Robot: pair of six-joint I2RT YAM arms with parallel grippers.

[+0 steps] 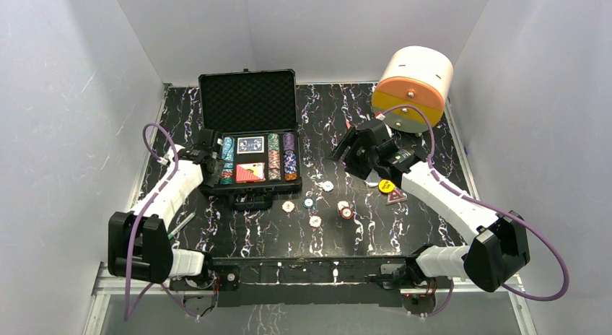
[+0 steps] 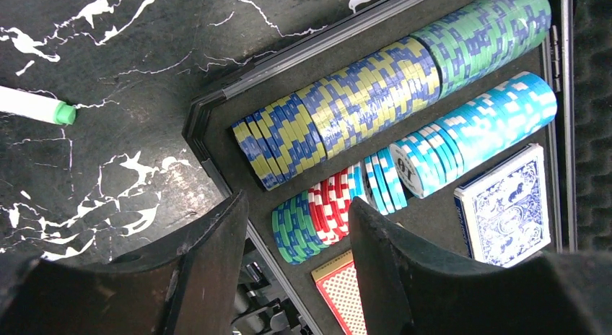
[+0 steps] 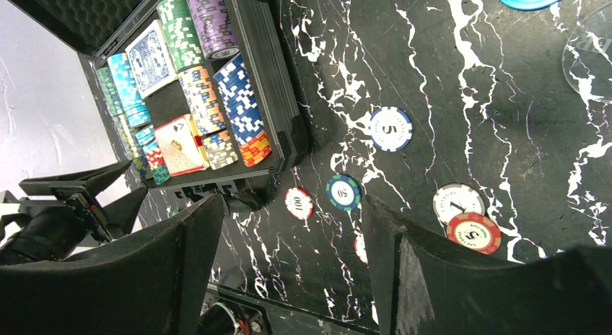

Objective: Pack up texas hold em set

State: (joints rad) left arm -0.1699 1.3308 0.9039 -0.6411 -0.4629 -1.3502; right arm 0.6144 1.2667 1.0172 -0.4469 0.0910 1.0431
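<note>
Black and foam-lined, the rectangular hard case (image 1: 249, 100) lies open at the back left of the black marbled desk (image 1: 325, 111) with striped poker chips (image 2: 375, 97) racked inside, the left tool (image 2: 299, 212) gaping empty over its near-left corner, the right tool (image 3: 292, 205) spread empty near loose chips (image 1: 309, 202) beside it.

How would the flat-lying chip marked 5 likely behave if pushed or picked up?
The 5 chip lies flat on the table, so its thin edge probably offers little to grip. Pushed, it would likely slide, not roll. It looks rigid.
</note>
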